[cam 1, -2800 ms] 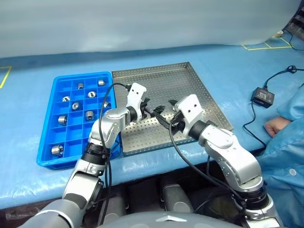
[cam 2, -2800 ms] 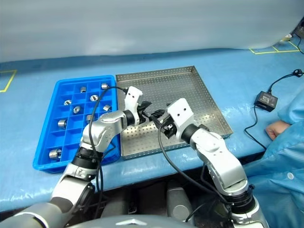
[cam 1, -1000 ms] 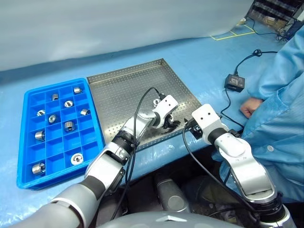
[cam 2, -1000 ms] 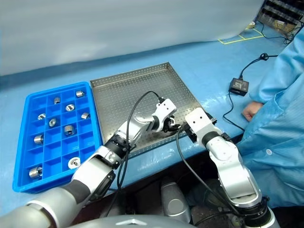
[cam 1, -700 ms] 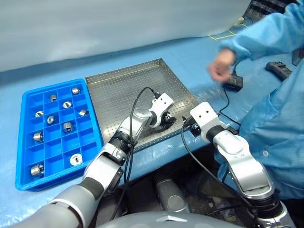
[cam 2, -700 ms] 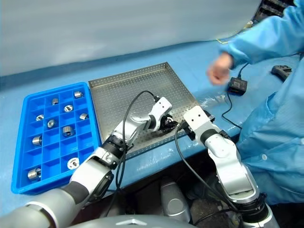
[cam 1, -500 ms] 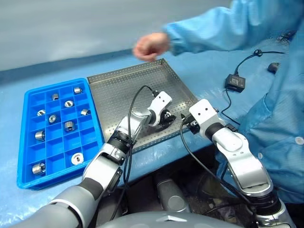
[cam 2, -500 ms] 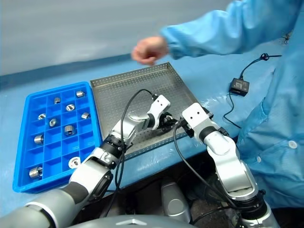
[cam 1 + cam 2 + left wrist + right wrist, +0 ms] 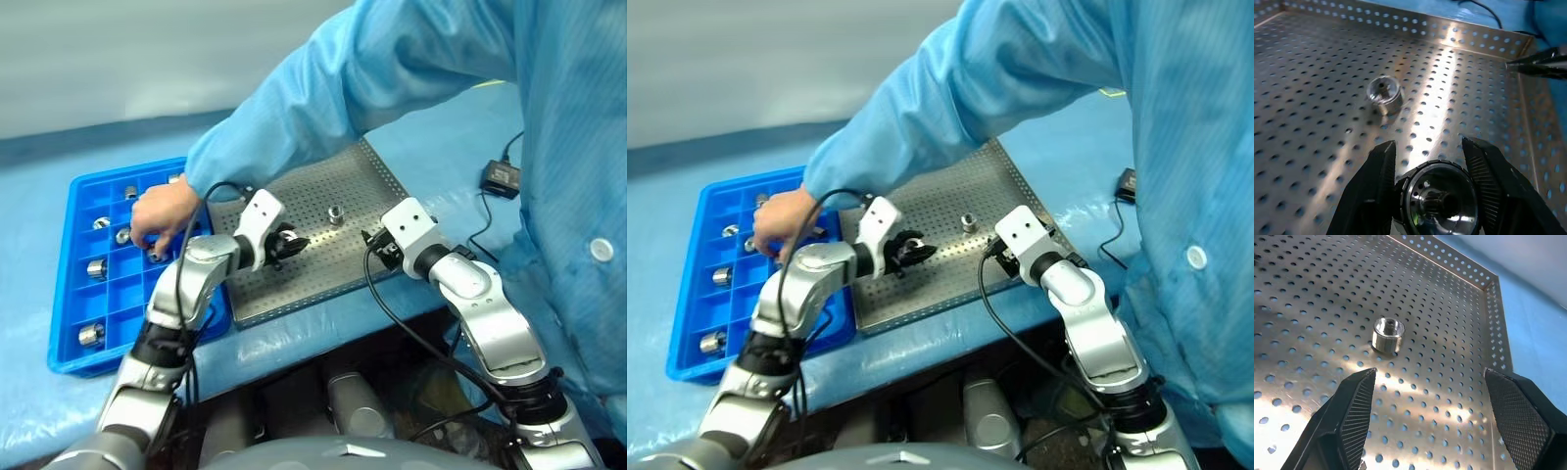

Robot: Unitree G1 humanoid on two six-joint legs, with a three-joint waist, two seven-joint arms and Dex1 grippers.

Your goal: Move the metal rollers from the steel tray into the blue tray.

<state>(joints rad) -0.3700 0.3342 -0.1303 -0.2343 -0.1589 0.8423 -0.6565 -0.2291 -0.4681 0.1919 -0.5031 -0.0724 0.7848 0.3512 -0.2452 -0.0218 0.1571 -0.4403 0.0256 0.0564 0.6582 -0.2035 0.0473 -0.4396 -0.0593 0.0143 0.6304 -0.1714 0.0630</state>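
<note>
One roller is clamped in your left fingers; a second stands on the steel tray just beyond your right fingers, spread wide. A person's hand reaches over the blue tray.

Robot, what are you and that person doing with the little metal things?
The left gripper holds one roller above the steel tray. Another roller stands on that tray, ahead of the open right gripper. A person's hand reaches into the blue tray, where several rollers already sit in compartments.
</note>
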